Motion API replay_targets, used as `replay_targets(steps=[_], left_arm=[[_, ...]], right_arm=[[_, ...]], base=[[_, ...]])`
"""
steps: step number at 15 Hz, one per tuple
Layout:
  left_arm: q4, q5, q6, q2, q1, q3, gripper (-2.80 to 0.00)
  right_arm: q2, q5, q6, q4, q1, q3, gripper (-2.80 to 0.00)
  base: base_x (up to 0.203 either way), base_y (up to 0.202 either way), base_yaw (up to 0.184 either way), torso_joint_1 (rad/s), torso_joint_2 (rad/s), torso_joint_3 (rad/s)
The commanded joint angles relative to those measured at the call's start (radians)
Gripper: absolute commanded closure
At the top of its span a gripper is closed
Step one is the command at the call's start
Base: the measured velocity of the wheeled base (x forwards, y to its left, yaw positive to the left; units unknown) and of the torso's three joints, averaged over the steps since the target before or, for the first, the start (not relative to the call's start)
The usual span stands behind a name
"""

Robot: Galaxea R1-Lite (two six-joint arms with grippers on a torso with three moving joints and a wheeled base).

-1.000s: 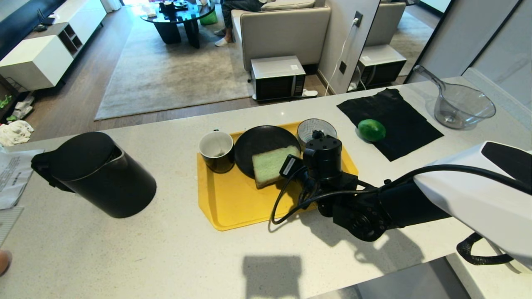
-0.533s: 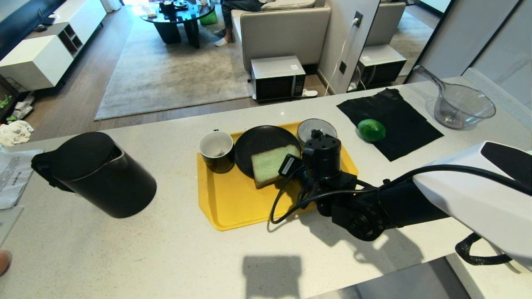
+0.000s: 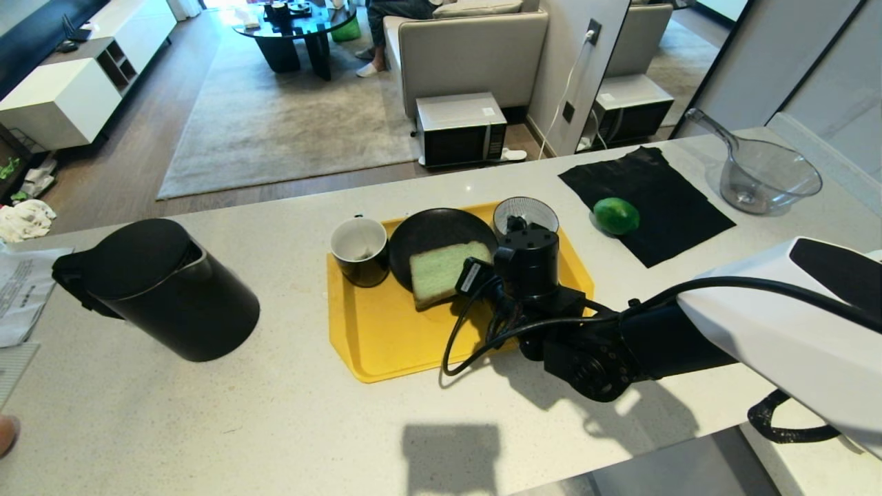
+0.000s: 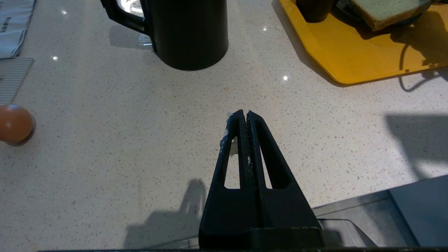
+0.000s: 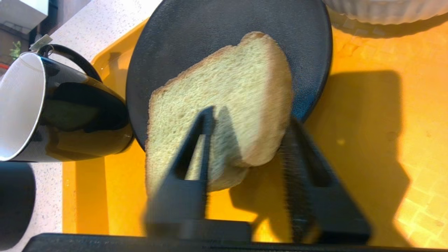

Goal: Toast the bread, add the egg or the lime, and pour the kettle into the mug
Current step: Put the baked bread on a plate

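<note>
Black plastic fingers of my right gripper (image 5: 246, 140) stand spread, one over the bread (image 5: 217, 115), the other just past its edge. One finger lies across the slice's pale face, the other runs just beside its crust edge; whether either presses on it I cannot tell. Near end of the slice hangs over the rim of the black plate (image 5: 196, 31), above the yellow tray (image 5: 367, 105); far end rests on the plate.

From the head view, my right arm reaches in from the right over the tray's near right corner, and its wrist hides the fingers. Bread (image 3: 441, 272) pokes out to the left of the wrist. Mug (image 3: 358, 251) sits on the tray's far left corner, just beside the plate (image 3: 434, 231). Striped bowl (image 3: 527, 213) stands behind the wrist, at the tray's far right.

Left gripper (image 4: 244, 117) hangs pressed together over bare counter (image 4: 140, 140), well apart from everything. Kettle (image 4: 189, 35) stands beyond it on the counter. Egg (image 4: 14, 123) lies off to one side on the counter.

Farther right on the counter, the lime (image 3: 615, 215) rests on the edge of a black cloth (image 3: 661, 200), well apart from my right gripper. Clear bowl (image 3: 768, 172) sits beyond the cloth.
</note>
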Motion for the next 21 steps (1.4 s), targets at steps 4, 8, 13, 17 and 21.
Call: replay_targets(steps=[4,8,13,17,21], left_arm=[[-0.001,0.000,-0.001,-0.002,0.000,0.017,0.00],[-0.001,0.000,-0.001,-0.002,0.000,0.017,0.00],[-0.001,0.000,-0.001,-0.002,0.000,0.017,0.00],[-0.001,0.000,-0.001,-0.002,0.000,0.017,0.00],[-0.001,0.000,-0.001,-0.002,0.000,0.016,0.00]], right_arm=[[-0.005,-0.004,0.001,-0.004,-0.001,0.003,-2.80],[-0.021,-0.007,-0.052,-0.004,-0.020,0.047,-2.80],[-0.063,-0.008,-0.083,-0.004,-0.039,0.084,-2.80],[-0.212,-0.006,-0.144,-0.003,-0.063,0.216,-2.80],[-0.387,-0.005,-0.215,-0.002,-0.082,0.327,-2.80]], base=[[0.000,0.000,0.000,0.000,0.00,0.000],[0.000,0.000,0.000,0.000,0.00,0.000],[0.000,0.000,0.000,0.000,0.00,0.000],[0.000,0.000,0.000,0.000,0.00,0.000],[0.000,0.000,0.000,0.000,0.00,0.000]])
